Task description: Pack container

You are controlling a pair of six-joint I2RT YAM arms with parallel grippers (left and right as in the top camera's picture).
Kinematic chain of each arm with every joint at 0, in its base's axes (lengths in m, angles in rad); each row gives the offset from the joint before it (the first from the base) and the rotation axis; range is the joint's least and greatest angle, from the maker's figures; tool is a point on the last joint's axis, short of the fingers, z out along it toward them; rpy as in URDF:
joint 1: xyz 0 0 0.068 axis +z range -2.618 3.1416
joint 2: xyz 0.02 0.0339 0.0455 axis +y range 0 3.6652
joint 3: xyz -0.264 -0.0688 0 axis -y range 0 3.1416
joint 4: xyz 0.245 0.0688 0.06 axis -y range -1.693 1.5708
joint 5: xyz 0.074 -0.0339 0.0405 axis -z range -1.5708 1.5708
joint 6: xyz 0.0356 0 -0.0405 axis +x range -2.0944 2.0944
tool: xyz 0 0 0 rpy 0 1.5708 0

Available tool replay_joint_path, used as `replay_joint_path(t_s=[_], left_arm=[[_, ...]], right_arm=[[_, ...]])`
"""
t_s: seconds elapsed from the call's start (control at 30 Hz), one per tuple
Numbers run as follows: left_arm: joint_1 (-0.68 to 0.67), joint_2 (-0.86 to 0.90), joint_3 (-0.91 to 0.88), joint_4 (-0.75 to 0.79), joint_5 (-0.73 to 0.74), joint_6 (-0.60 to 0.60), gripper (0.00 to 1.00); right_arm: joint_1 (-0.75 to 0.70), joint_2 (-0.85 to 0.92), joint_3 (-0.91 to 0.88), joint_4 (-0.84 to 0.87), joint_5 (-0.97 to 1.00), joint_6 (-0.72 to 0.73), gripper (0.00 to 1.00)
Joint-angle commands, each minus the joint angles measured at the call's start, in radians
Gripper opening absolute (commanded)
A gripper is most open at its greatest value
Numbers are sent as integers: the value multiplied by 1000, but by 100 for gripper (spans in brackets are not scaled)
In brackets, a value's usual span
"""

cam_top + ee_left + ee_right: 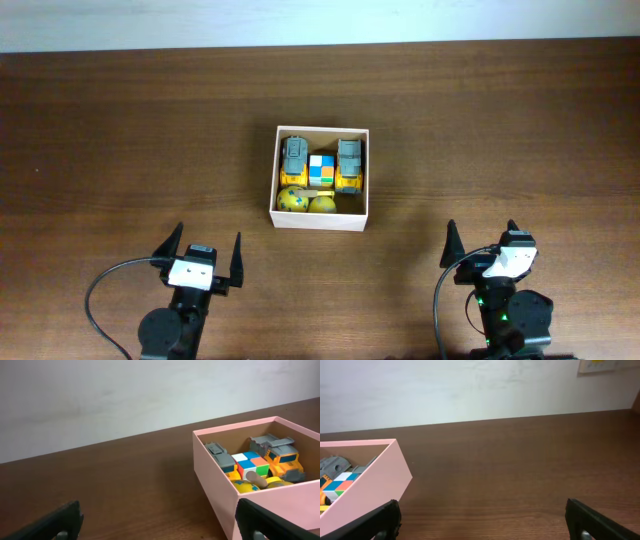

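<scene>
The container (pixel 274 180) is a square pink-walled box with a tan inside at the table's middle. In it lie two grey-and-yellow toy trucks (pixel 297 157) (pixel 348 162), a colourful cube (pixel 321 171) and two yellow balls (pixel 291 200) (pixel 322 205). The left wrist view shows the container (pixel 212 480) at right with the trucks (pixel 281 456) and the cube (pixel 251 463) inside. My left gripper (pixel 205 252) stands open near the front edge, left of the container, nothing between its fingers. Front right, my right gripper (pixel 482 241) is open and empty; the container (pixel 372 477) shows at its left.
Dark wooden table (pixel 120 150) all around the container. A pale wall (pixel 470 390) runs behind the table's far edge. Black cables (pixel 100 300) loop beside each arm base at the front.
</scene>
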Motion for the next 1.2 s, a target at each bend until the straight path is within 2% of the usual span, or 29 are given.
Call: replay_joint_path(t_s=[0.0,0.13,0.33,1.17], left_arm=[[6,-6,-5,-2,-3,13,99],[6,-6,-5,-6,-74,13,99],[6,-6,-5,-5,-95,13,99],[6,-6,-5,-5,-94,13,99]], right_arm=[[-7,-11,-10,3,-2,-10,99],[-7,-11,-10,3,-2,-10,99],[-7,-11,-10,3,-2,-10,99],[-7,-11,-10,3,-2,-10,99]])
